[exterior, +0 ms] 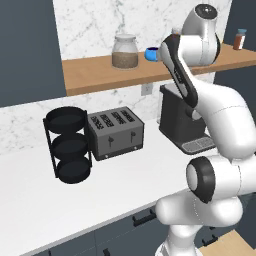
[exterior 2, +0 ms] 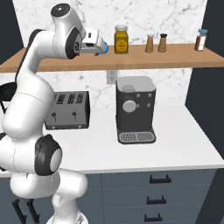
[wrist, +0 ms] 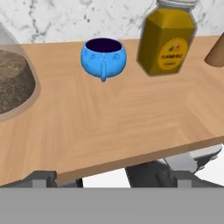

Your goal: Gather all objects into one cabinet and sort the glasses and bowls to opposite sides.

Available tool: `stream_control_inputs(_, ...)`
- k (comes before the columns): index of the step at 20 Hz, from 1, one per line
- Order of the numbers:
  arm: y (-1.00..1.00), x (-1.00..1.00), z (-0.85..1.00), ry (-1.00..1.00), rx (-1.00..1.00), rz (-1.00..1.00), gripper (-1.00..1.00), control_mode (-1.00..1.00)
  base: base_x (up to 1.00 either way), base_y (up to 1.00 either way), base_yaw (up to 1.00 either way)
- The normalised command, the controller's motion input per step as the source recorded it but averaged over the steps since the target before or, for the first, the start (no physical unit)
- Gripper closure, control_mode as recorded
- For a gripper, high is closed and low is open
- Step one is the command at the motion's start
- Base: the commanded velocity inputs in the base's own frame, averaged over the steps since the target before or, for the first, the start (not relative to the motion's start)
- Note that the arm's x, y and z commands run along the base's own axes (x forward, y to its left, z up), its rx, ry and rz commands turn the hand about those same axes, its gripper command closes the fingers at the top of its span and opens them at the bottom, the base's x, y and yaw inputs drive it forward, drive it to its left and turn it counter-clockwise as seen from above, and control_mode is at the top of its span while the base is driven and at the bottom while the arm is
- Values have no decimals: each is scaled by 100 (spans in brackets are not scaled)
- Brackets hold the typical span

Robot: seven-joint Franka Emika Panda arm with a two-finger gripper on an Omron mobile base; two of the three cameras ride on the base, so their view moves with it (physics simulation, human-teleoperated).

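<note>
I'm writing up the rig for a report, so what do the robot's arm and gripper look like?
The arm is glossy white with rounded, bulbous links and dark grey to black discs and bands at the joints. No cables show, but there is a small light marking on a dark joint disc. The gripper has two small, dark grey, blocky finger tips.

No text can be read anywhere. The yellow spice jar (wrist: 167, 38) on the wooden shelf (wrist: 131, 118) carries an orange round label with a small leaf-like mark and a dark line of print beneath it, too blurred to make out in the hand view; in the right base view the same jar (exterior 2: 121, 40) shows just a small dark patch. The toaster (exterior: 116, 132) and the coffee machine (exterior 2: 135, 109) bear knobs and buttons with no legible marks or numbers.
</note>
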Motion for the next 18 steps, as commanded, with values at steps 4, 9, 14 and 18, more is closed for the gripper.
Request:
stream_control_inputs(4,2,54,38,12,1,0,-100,-100,0,0,0)
stream_control_inputs(9,1,4,-16,1,0,0,-100,-100,0,0,0)
stream_control_inputs(14,7,7,-58,-9,0,0,-100,-100,0,0,0)
stream_control_inputs(18,7,13,-62,-16,0,0,-100,-100,0,0,0)
